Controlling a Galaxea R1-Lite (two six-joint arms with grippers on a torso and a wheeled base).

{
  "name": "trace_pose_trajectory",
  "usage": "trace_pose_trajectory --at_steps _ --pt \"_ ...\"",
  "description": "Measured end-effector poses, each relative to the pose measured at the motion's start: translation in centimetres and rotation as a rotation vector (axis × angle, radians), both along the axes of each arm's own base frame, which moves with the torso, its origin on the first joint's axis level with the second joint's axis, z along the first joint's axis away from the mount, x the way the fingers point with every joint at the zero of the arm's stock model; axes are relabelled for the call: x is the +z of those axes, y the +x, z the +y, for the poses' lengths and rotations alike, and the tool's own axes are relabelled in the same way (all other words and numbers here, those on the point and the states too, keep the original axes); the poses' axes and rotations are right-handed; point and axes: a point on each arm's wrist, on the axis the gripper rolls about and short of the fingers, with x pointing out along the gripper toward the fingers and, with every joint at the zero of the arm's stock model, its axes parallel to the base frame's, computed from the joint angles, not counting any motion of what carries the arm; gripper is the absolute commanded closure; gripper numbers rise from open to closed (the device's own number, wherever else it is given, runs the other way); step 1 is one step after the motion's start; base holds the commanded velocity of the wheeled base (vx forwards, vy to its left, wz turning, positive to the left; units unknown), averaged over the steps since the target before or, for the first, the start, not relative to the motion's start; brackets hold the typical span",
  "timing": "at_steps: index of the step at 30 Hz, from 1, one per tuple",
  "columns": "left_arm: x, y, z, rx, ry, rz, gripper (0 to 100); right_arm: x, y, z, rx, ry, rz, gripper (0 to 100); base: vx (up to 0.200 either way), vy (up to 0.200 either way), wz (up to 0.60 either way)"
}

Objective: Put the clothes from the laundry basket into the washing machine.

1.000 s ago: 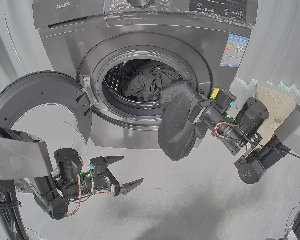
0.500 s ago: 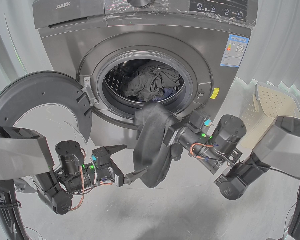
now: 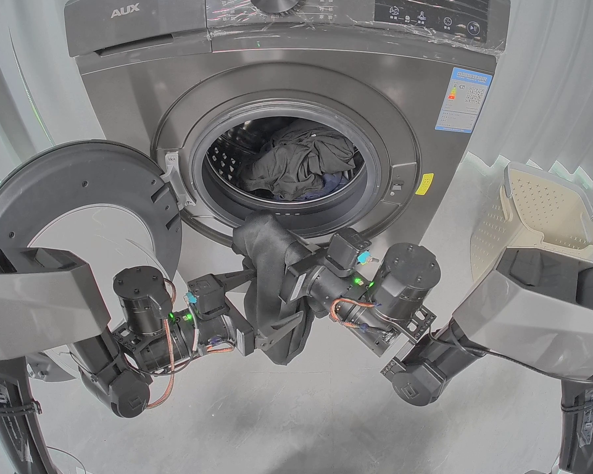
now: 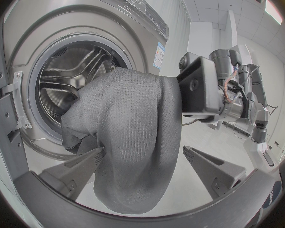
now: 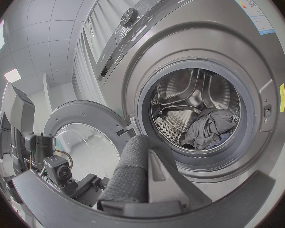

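**Right gripper** was clamped on a dark garment, which was draped over its fingers and hung below them. The garment was thus held outside the washer, just under the mouth of the drum.

**Left gripper** was spread wide, with the hanging fold between its fingers. Whether either finger touched the cloth could not be told.

**Risks, as judged.**
- If a hand-over were attempted here, the garment could drop to the floor should the right grip be released before the left had closed.
- If the garment were pushed in low, the loose tail could snag on the mouth's lower rim or be left trailing out of it.

**Pose.** Both forearms were held low and roughly level, converging in front of the washer. The right wrist was pointed toward the left gripper.

**Surroundings.** Beyond the grippers, clothes lay in the drum. The door stood open beyond the left arm. The basket stood upright behind the right arm.
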Motion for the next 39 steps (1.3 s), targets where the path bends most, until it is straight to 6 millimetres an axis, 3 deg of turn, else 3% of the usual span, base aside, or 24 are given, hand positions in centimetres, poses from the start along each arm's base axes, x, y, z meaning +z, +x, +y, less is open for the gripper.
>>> trace_pose_trajectory --at_steps 13,26,27,39 --pt "-0.3 1.6 -0.5 0.054 -0.027 -0.007 0 0.5 -1.1 1.0 -0.001 0.025 0.004 100 0.000 0.000 0.00" --pt "-0.7 5.0 0.2 0.192 -0.082 -0.017 0 0.2 -3.8 0.5 0.020 -0.004 0.059 100 0.000 0.000 0.00" --pt "-0.8 5.2 0.2 0.199 -0.084 -0.019 100 0.3 -3.9 0.5 0.022 -0.002 0.058 100 0.000 0.000 0.00" --pt "-1.0 6.0 0.4 0.213 -0.093 -0.027 100 1.3 -4.2 -0.1 0.021 0.019 0.053 100 0.000 0.000 0.00"
